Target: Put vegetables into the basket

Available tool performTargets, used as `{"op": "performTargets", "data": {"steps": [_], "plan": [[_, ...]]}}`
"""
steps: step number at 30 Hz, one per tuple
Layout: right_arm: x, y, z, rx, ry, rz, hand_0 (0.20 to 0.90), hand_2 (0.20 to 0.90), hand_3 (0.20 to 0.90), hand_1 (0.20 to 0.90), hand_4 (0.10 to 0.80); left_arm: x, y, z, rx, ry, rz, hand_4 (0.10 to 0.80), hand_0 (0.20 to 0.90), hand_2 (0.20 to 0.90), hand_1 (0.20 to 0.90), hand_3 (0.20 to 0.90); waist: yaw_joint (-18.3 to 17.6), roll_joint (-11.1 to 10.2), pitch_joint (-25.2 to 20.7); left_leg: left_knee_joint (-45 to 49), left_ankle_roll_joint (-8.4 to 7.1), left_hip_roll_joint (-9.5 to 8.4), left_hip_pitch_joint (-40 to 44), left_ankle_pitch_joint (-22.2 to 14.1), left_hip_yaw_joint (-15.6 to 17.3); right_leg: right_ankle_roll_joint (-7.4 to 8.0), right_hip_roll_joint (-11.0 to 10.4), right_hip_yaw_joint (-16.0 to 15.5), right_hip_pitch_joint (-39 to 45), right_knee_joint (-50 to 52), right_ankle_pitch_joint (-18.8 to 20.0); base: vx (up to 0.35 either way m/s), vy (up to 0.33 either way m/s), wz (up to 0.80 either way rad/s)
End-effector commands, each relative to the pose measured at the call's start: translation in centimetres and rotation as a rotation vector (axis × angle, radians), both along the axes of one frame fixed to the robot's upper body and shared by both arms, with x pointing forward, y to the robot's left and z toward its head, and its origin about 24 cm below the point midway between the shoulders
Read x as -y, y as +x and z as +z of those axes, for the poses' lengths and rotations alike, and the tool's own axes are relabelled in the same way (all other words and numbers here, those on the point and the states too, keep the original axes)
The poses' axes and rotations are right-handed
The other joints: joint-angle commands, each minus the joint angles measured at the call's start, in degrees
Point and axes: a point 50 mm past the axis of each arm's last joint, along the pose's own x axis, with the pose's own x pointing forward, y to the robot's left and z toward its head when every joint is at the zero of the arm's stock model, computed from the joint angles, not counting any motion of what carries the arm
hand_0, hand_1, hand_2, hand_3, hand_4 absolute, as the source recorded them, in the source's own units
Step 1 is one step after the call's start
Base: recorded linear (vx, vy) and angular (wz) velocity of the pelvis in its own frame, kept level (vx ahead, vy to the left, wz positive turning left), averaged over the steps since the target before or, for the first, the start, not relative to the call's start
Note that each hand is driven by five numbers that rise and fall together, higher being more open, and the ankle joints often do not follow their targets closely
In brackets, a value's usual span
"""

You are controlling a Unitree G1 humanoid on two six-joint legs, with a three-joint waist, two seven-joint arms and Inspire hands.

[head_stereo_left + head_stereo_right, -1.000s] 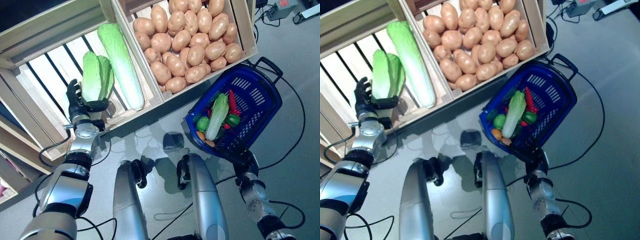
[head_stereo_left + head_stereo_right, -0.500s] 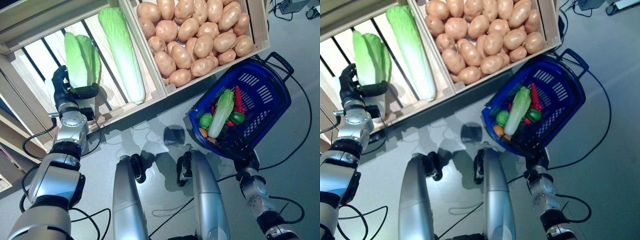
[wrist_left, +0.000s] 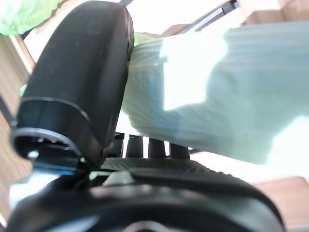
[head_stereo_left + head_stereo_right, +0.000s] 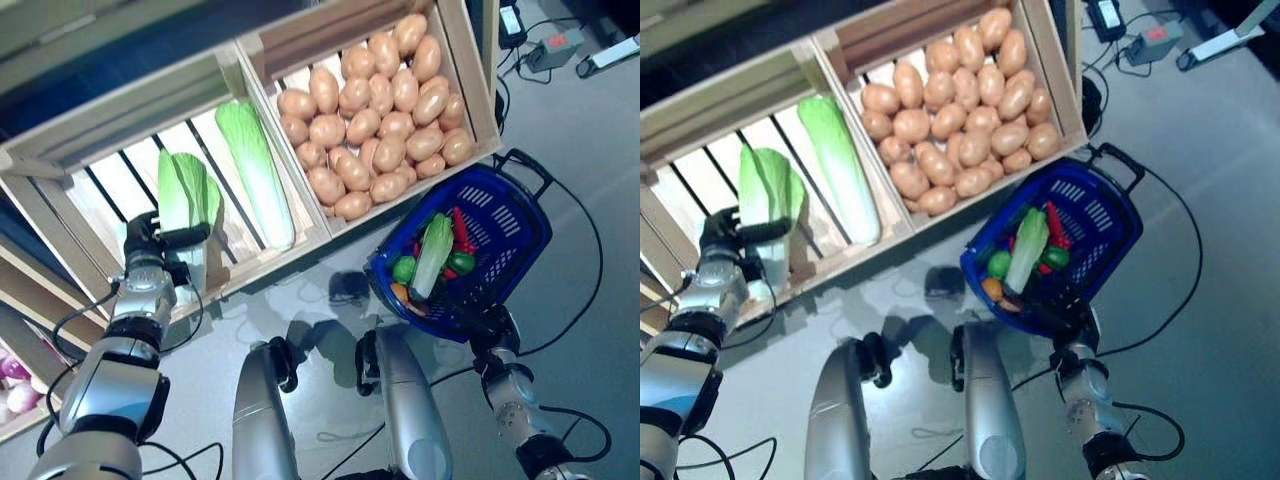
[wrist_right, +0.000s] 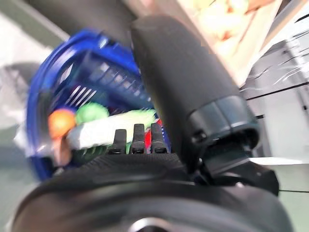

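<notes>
Gripping a napa cabbage (image 4: 183, 200) by its pale stalk end, the left hand (image 4: 146, 252) works inside the slatted wooden crate (image 4: 95, 205); its thumb and fingers (image 3: 145, 146) are curled round the stalk, as the left wrist view confirms. A second napa cabbage (image 4: 256, 170) lies loose in the same crate, just beside the held one, on the side toward the potato compartment. Beyond the crate's dividing wall, that compartment holds a heap of potatoes (image 4: 375, 115).

Near the potato end of the crate, above the grey floor, hangs the blue basket (image 4: 505, 210), carried from below by the right hand (image 4: 487, 322), whose fingers are open at the basket's edge. Inside the basket already lie a third napa cabbage (image 4: 432, 255), a red pepper (image 4: 460, 226), round green vegetables (image 4: 404, 268) and something orange (image 4: 400, 292).

Progress, as judged from the layout: several vegetables are loaded, so the task is well advanced. Remaining work appears to be carrying the gripped cabbage from the crate across to the basket, which is well apart from it, and releasing it there; the loose cabbage and the potatoes may follow.
</notes>
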Motion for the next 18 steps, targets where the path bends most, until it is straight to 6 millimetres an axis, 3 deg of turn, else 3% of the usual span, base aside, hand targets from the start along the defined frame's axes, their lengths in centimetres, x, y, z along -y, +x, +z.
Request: {"op": "performTargets", "data": {"steps": [1, 9, 11, 18], "plan": [[0.1, 0.1, 2.3, 0.140, -0.052, -0.015, 0.900, 0.900, 0.900, 0.900, 0.800, -0.7, -0.3, 2.3, 0.142, 0.076, -0.012, 0.400, 0.300, 0.300, 0.300, 0.300, 0.27, 2.35, -9.03, -6.45, 4.58, -1.42, 10.36, -3.40, 3.26, -0.22, -0.63, 0.71, 5.83, -11.46, 9.04, 0.062, -0.032, -0.01], [-2.1, -0.1, 3.6, 0.252, -0.058, 0.077, 0.900, 0.900, 0.900, 0.900, 0.800, 1.1, -1.2, 1.7, 0.201, 0.200, -0.120, 0.400, 0.300, 0.300, 0.300, 0.300, 1.75, 3.82, -14.51, -18.70, 4.27, -4.22, 22.18, 0.47, 2.64, 0.24, -0.12, -0.27, 18.23, -22.76, 11.16, 0.078, -0.039, 0.03], [-3.0, -0.6, 3.8, 0.303, -0.083, 0.128, 0.900, 0.900, 0.900, 0.900, 0.800, 2.3, -1.8, 1.1, 0.252, 0.192, -0.188, 0.400, 0.300, 0.300, 0.300, 0.300, 2.48, 4.31, -17.28, -25.44, 4.01, -5.06, 26.85, 3.84, 2.80, 0.19, 0.41, -1.95, 23.60, -30.28, 13.80, 0.095, -0.073, 0.05], [-3.6, -0.5, 5.0, 0.406, -0.069, 0.271, 0.900, 0.900, 0.900, 0.900, 0.800, 6.4, -2.8, 0.8, 0.403, 0.164, -0.386, 0.400, 0.300, 0.300, 0.300, 0.300, 4.73, 4.72, -21.82, -40.56, 2.92, -7.25, 36.15, 9.16, 1.25, 1.67, 2.02, -5.13, 35.12, -47.62, 19.19, 0.065, -0.063, 0.10]]}}
